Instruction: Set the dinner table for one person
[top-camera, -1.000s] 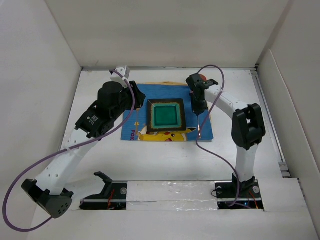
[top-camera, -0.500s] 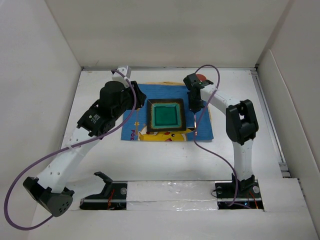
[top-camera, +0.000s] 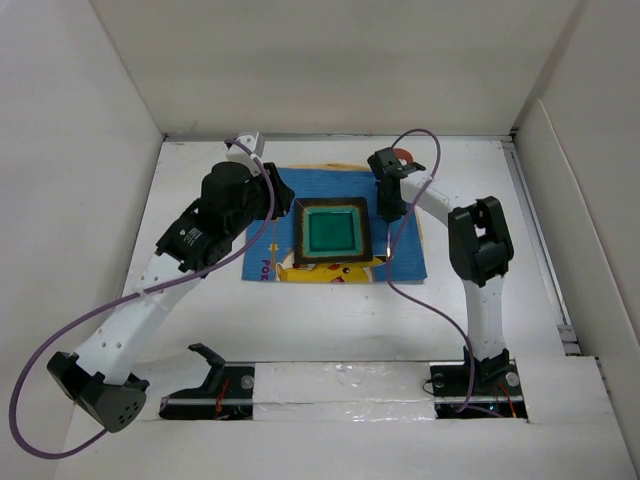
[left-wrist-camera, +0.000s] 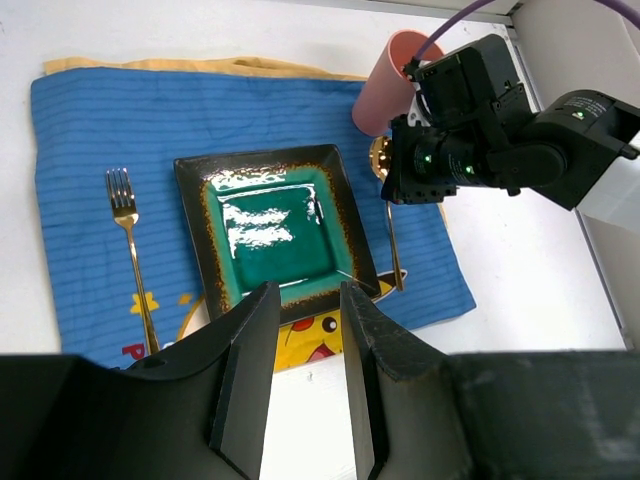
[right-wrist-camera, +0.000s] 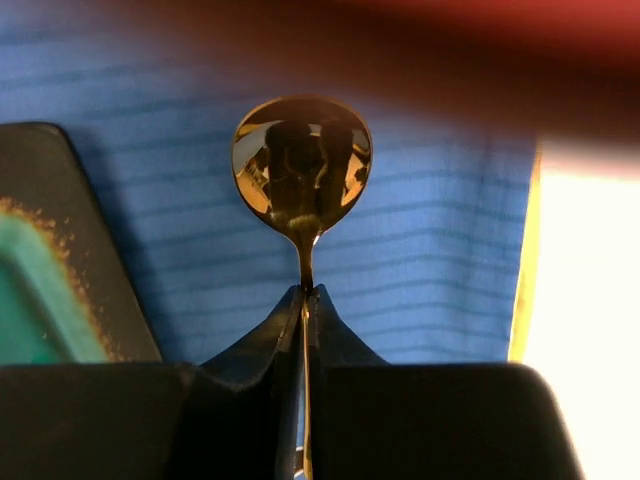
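Observation:
The white dinner table (top-camera: 330, 320) carries a blue cartoon placemat (top-camera: 290, 190). On it sits a square dark plate with a teal centre (top-camera: 332, 232), which also shows in the left wrist view (left-wrist-camera: 272, 225). A gold fork (left-wrist-camera: 130, 250) lies left of the plate. My right gripper (top-camera: 389, 207) is shut on a gold spoon (right-wrist-camera: 301, 160) at its neck, low over the mat just right of the plate; the handle (left-wrist-camera: 394, 250) points toward the near edge. A pink cup (left-wrist-camera: 385, 85) stands behind the gripper. My left gripper (left-wrist-camera: 305, 300) is open and empty, high over the mat's near edge.
White walls enclose the table on the left, back and right. Purple cables (top-camera: 260, 215) hang from both arms. The right arm's elbow (top-camera: 480, 240) rises over the table right of the mat. A raised white ledge (top-camera: 340, 385) holds the arm bases.
My right gripper has shifted slightly left with the spoon, closer to the plate's right edge, and its elbow has followed. The left arm has barely moved.

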